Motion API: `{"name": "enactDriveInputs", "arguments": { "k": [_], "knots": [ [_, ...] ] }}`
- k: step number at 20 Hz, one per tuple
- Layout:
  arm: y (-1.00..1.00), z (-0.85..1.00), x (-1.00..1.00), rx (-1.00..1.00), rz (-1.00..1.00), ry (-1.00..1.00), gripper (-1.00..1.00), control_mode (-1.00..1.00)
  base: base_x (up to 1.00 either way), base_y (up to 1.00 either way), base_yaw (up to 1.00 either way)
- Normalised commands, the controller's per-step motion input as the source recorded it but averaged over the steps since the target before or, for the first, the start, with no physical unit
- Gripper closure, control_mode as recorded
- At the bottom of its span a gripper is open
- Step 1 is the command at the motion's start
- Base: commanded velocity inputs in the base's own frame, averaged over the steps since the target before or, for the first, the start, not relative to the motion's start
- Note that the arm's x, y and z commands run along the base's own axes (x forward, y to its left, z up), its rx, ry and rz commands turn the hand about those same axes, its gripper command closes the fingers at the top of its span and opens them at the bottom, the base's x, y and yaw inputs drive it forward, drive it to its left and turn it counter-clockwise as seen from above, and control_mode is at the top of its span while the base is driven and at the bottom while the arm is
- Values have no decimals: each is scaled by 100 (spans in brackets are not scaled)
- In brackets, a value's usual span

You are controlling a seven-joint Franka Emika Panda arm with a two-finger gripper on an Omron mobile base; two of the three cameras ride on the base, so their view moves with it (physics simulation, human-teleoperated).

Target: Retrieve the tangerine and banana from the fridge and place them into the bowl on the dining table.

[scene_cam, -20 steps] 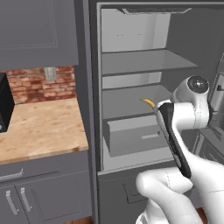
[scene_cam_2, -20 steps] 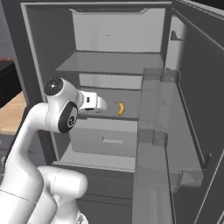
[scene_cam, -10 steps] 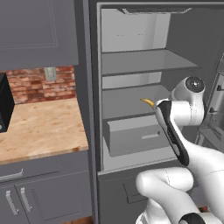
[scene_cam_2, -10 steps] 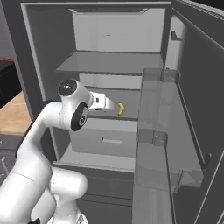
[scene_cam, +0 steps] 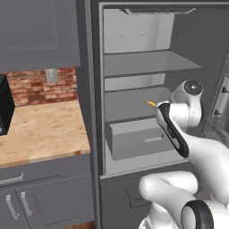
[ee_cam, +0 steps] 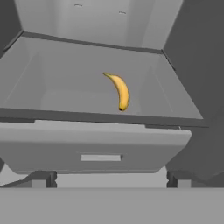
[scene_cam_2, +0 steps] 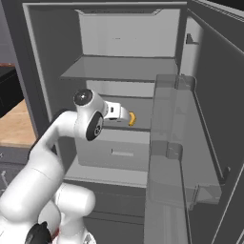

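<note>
The robot arm reaches deeper into the open fridge [scene_cam_2: 57, 71] than it did a second ago. In the right base view, its round white elbow joint sits further toward the shelves than before, and the wrist now extends closer to the banana [scene_cam_2: 132, 119], which lies just ahead of it on the middle shelf [ee_cam: 65, 92]. In the left base view, the forearm leans further left into the fridge opening, covering more of the drawer [scene_cam: 134, 141] front, and only the yellow tip of the banana shows past the arm. The gripper [ee_cam: 109, 179] points at the shelf with the banana ahead and above the fingertips [ee_cam: 41, 179].
</note>
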Motion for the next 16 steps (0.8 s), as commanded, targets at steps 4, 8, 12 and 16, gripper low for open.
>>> {"name": "enactDriveInputs", "arguments": {
  "k": [4,8,12,16],
  "knots": [
    [-11,-23,40,0,0,0,-100,-100,0,0,0],
    [-8,-22,39,0,0,0,-100,-100,0,0,0],
    [-12,-19,40,0,0,2,-100,-100,0,0,0],
    [-10,-17,41,1,0,5,-100,-100,0,0,0]
  ]
}}
